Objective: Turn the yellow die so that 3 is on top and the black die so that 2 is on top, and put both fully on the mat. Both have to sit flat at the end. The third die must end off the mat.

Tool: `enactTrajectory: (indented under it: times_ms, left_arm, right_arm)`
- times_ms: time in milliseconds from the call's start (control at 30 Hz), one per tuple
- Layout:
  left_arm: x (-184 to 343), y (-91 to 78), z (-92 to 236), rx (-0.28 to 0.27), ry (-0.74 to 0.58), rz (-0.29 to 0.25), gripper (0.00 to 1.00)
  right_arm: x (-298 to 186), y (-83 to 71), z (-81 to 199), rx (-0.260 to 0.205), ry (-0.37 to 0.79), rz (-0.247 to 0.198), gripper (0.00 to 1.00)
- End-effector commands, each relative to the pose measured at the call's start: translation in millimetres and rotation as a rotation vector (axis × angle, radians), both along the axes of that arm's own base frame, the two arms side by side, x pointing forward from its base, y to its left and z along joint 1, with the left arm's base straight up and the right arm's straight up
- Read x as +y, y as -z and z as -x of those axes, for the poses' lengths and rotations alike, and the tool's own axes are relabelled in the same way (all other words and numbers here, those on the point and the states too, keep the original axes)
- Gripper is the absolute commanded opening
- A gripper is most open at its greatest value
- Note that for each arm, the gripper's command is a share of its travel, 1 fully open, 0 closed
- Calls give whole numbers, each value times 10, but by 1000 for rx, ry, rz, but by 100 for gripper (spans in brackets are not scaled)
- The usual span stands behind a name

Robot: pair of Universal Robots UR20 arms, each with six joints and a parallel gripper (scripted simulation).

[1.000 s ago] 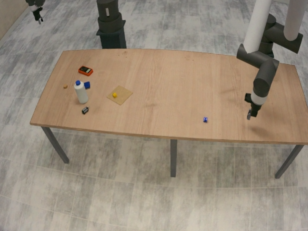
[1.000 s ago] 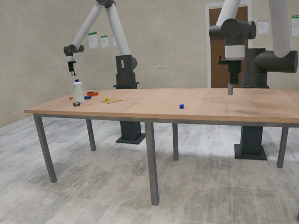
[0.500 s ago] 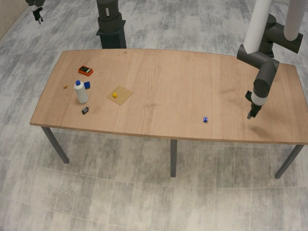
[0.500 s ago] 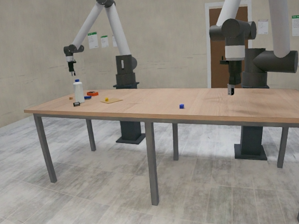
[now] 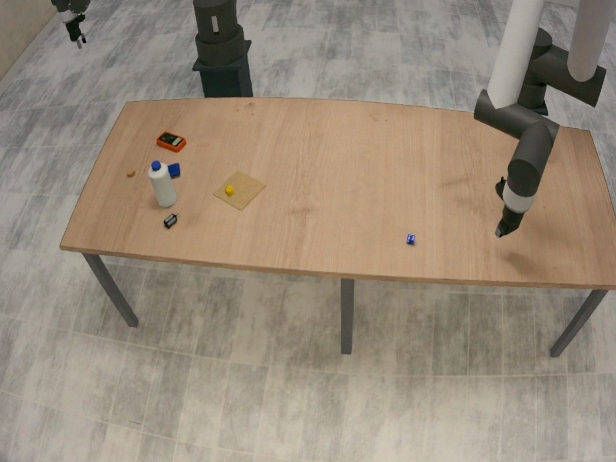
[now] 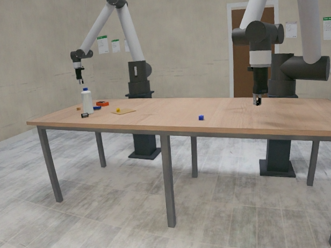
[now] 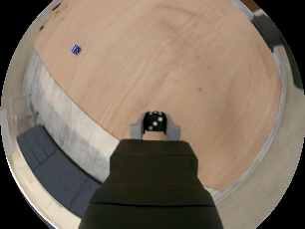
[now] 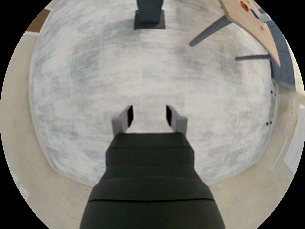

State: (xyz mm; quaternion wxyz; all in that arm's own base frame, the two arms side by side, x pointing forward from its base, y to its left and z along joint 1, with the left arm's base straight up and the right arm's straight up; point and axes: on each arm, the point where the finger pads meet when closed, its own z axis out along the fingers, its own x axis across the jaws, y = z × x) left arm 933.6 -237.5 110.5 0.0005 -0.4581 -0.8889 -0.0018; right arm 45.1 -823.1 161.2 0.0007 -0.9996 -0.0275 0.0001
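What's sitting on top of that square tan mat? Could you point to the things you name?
A small yellow die [image 5: 229, 190] [image 6: 118, 110] sits on the square tan mat [image 5: 245, 192] [image 6: 127, 111]. Whatever its underside covers can't be seen.

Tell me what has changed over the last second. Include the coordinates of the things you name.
The left gripper [image 5: 499, 233] [image 6: 257, 101] [image 7: 154, 118], shut on the black die [image 7: 154, 122], has turned clockwise seen from above. No grasp or release shows. The right gripper [image 5: 81, 42] [image 6: 81, 82] [image 8: 149, 112], yellow die [image 5: 229, 190] [image 6: 117, 110] and blue die [image 5: 410, 239] [image 6: 201, 117] [image 7: 76, 49] stayed put.
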Motion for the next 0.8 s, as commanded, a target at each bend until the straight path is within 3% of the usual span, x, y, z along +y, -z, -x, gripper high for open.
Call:
enactTrajectory:
  times_ms: [0, 233, 333, 400, 767]
  left_arm:
    - [38, -4, 4, 1, 174, 4, 49]
    - [88, 1, 3, 1, 359, 4, 49]
    - [89, 1, 3, 1, 361, 4, 49]
    - [119, 4, -1, 2, 466, 3, 49]
    - [194, 12, -23, 2, 725, 3, 49]
  right_arm:
    - [-6, -7, -1, 0, 0, 1, 100]
    - [-6, -7, -1, 0, 0, 1, 100]
    - [-6, -7, -1, 0, 0, 1, 100]
    - [-6, -7, -1, 0, 0, 1, 100]
    - [-6, -7, -1, 0, 0, 1, 100]
